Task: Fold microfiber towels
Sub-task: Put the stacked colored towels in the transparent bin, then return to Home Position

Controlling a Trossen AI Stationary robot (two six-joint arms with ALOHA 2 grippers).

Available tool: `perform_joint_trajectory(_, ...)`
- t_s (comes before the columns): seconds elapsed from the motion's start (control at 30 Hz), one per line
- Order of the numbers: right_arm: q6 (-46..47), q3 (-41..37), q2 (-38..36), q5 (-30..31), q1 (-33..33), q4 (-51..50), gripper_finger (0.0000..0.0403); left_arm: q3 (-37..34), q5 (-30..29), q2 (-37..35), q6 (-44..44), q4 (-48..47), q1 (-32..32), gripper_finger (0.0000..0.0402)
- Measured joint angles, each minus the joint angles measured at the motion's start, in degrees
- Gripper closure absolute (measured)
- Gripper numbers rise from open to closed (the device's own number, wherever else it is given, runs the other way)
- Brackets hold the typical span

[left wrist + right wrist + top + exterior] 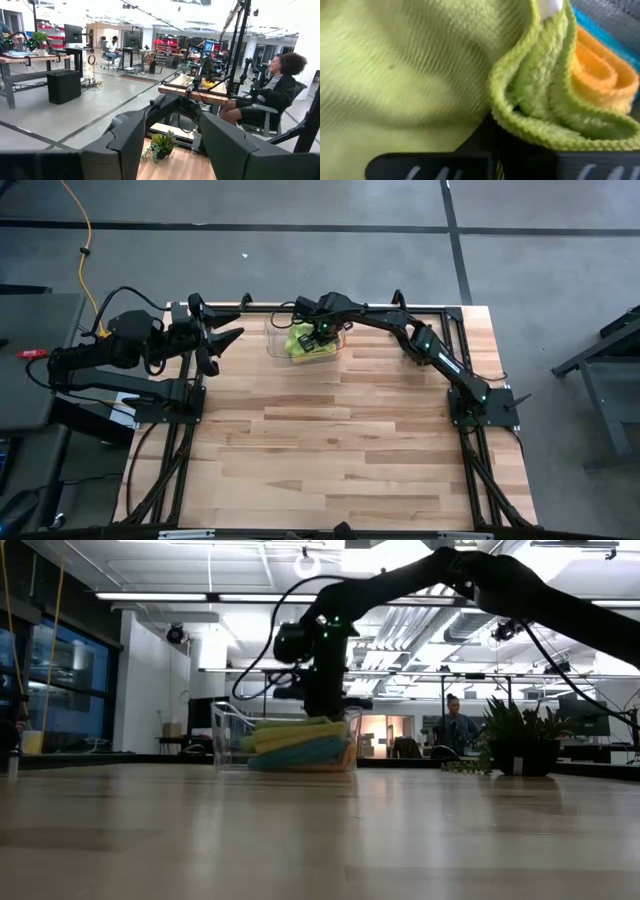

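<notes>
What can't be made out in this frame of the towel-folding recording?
- Right gripper fingertips: buried in the lime green microfiber towel; no view shows how much cloth they pinch.
- Lower towels in the clear plastic tray: the low view shows only edges.
- Left gripper: waits above the left part of the table.

The right arm extends from its base at the right edge of the counter, elbow bent, reaching left toward the far centre. Its wrist points downward, and the right gripper point(318, 336) is lowered with jaws fully closed. The left arm is folded near its base at the far-left corner, forearm roughly level. The left gripper point(222, 346) points right, raised off the counter, jaws parted with nothing between them.
</notes>
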Motion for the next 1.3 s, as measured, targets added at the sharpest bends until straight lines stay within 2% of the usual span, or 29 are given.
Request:
perform_joint_trajectory(0.23, -4.7, 1.4, -5.13, -1.36, 0.04, 1.36, 0.0403, 0.0, -0.6, 0.0, 1.92, 0.0, 0.0, 0.022)
perform_joint_trajectory(0.47, -18.21, 1.62, -12.26, -1.72, 0.04, -3.12, 0.0403, 0.0, -1.74, 0.01, 1.53, 0.0, 0.0, 0.022)
perform_joint_trajectory(0.6, -22.9, -2.82, -17.63, -1.76, 0.15, -4.6, 0.0403, 0.0, -2.06, 0.52, 0.45, 0.0, 0.0, 0.022)
perform_joint_trajectory(0.67, -23.21, -7.94, -21.86, -0.91, 0.3, -1.79, 0.0403, 0.0, -1.58, 0.76, -0.03, 0.0, 0.0, 0.022)
perform_joint_trajectory(0.77, -23.54, -20.79, -30.99, 0.0, 0.43, 6.84, 0.0403, 0.0, -1.2, 0.82, -0.66, -0.01, -0.04, 0.022)
perform_joint_trajectory(0.9, -22.94, -42.21, -46.21, -3.73, 1.16, 21.89, 0.0403, 0.0, -1.03, 1.05, -1.49, 0.0, -0.07, 0.022)
perform_joint_trajectory(1.03, -23.32, -59.03, -61.37, -6.39, 3.35, 35.9, 0.0403, -0.02, -0.03, 2.27, -0.68, 0.0, -0.07, 0.022)
perform_joint_trajectory(1.13, -23.39, -68.18, -70.76, -6.5, 5.27, 46.45, 0.0403, -0.04, 2.7, 3.6, 0.71, 0.0, -0.07, 0.022)
perform_joint_trajectory(1.3, -27.58, -77.8, -82.37, -7.92, 8.41, 58.77, 0.0403, -0.09, 5.08, 5.07, 2.48, 0.01, -0.09, 0.0224)
